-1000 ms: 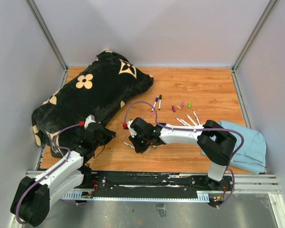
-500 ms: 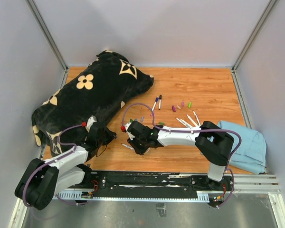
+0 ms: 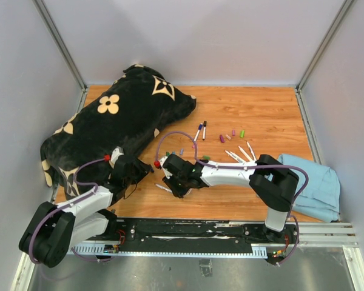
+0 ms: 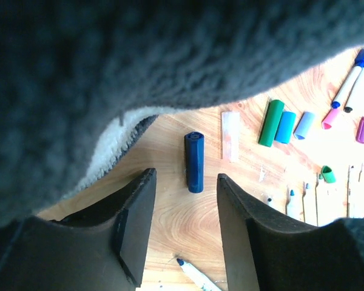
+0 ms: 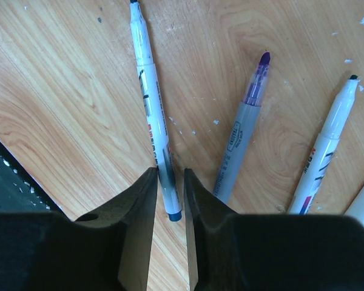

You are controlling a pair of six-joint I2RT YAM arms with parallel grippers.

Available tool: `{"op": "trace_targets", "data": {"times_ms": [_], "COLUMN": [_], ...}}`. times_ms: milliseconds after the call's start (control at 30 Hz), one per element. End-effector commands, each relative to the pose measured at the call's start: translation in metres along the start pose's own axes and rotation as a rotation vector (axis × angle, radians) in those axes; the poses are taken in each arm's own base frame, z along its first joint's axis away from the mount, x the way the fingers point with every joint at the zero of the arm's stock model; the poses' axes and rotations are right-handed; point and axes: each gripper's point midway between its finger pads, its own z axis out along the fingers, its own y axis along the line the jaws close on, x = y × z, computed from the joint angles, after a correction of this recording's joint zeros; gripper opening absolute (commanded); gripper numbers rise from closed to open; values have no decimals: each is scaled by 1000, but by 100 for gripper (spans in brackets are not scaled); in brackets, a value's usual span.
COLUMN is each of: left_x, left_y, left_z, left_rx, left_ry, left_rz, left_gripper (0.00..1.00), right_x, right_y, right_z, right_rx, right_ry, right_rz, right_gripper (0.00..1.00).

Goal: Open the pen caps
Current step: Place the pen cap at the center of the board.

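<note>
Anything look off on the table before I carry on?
The black patterned blanket is bunched over the left side of the table and overhangs the wood just beyond the left end effector, close to the dark blue cap. Elsewhere, loose caps and uncapped markers lie scattered mid-table.

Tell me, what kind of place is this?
Probably a robot test booth: plain grey walls box in a wooden table, with the left arm and right arm bolted at its edge.

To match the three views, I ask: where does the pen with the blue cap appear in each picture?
Top external: blue-capped pen, mid-table, right of the black cushion.
Left wrist: top right corner, beyond the cushion's edge.
Right wrist: not in it.
Shared landmark: the wooden tabletop, in all three.
</note>
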Motion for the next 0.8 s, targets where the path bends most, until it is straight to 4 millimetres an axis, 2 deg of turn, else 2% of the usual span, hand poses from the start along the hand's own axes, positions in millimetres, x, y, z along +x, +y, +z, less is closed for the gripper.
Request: {"op": "trace_targets", "data": {"times_ms": [0, 367, 567, 767], "left_x": [2, -6, -6, -3], "left_y": [6, -18, -35, -61], "left_z": [-3, -21, -31, -46], "left_rx": [-28, 66, 153, 313], "left_ry": [9, 11, 27, 51], "left_rz": [14, 32, 54, 118], "left_gripper": [53, 80, 82, 84], "right_x": [-16, -39, -50, -59], "right_y": [6, 7, 7, 2], "right_z": [-14, -37, -57, -102], "right_rx": [-14, -36, -79, -194], "right_ry": [-37, -109, -147, -171], "right_rz": [-17, -7, 11, 70], "right_gripper": [25, 25, 25, 25]}}
